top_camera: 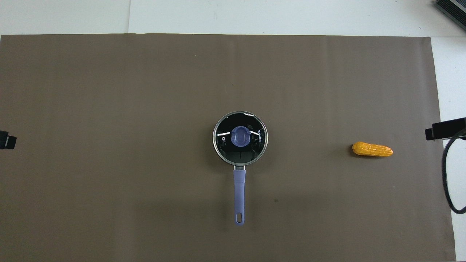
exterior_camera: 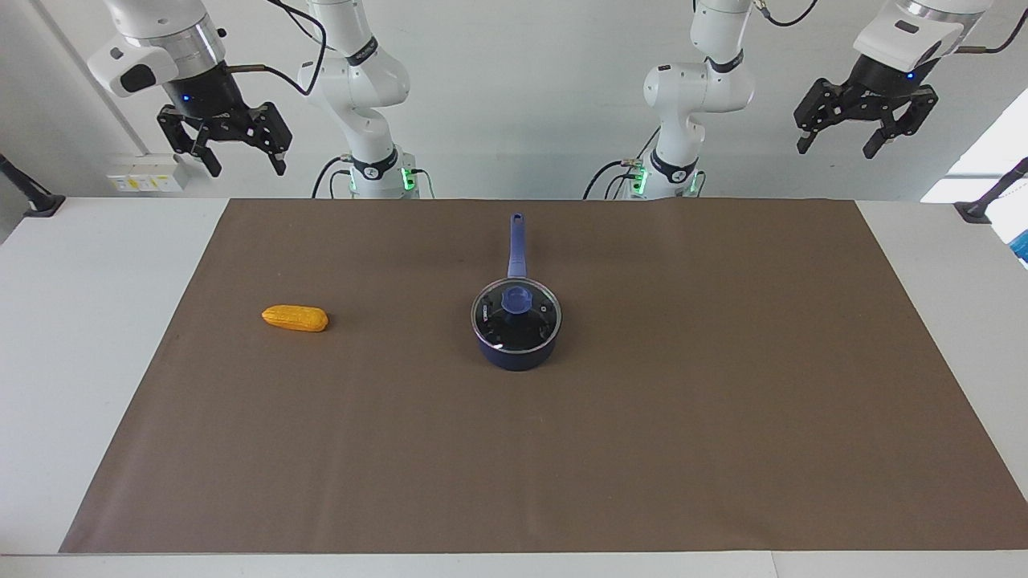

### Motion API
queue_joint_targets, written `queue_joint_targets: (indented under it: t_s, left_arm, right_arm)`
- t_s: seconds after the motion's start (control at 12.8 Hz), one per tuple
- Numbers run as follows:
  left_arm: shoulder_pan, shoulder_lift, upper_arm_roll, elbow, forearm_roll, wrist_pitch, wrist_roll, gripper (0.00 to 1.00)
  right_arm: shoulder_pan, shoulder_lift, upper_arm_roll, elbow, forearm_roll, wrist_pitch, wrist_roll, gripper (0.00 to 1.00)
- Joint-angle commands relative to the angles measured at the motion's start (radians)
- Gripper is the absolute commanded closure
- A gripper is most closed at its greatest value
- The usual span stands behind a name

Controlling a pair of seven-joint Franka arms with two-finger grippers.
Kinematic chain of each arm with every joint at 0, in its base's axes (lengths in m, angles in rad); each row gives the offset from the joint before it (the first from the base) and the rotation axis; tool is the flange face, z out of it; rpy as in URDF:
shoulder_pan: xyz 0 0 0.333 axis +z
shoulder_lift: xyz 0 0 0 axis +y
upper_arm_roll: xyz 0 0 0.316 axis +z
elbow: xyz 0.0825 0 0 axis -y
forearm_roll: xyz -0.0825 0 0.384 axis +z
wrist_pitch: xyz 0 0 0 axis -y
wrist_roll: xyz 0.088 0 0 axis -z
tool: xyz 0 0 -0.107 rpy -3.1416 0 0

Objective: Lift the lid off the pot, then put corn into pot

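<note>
We see a brown mat [exterior_camera: 562, 449] covering most of the white desk [exterior_camera: 80, 321], bare desk margin showing at both ends and along the edge farthest from the robots. Black clamp mount [exterior_camera: 36, 201] at the desk corner by the right arm's end, another [exterior_camera: 984, 205] at the corner by the left arm's end. Wall socket strip [exterior_camera: 148, 178] above the desk edge nearest the robots. Dark slatted item [top_camera: 451, 9] at one far corner, cropped.
</note>
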Motion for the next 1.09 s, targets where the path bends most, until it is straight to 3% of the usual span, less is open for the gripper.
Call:
queue_joint_targets:
  t_s: [0.0, 0.78, 1.01]
  left_arm:
    - [0.007, -0.033, 0.001, -0.043, -0.011, 0.012, -0.004, 0.0]
    - [0.006, -0.035, -0.002, -0.041, -0.011, -0.001, -0.013, 0.0]
    - [0.001, -0.035, -0.005, -0.043, -0.011, 0.015, -0.01, 0.0]
  right_arm:
    - [-0.007, -0.011, 0.005, -0.009, 0.004, 0.009, -0.015, 0.0]
    - [-0.024, -0.011, -0.016, -0.011, -0.006, 0.006, -0.021, 0.0]
    - [-0.03, -0.046, -0.033, -0.084, -0.015, 0.02, -0.009, 0.0]
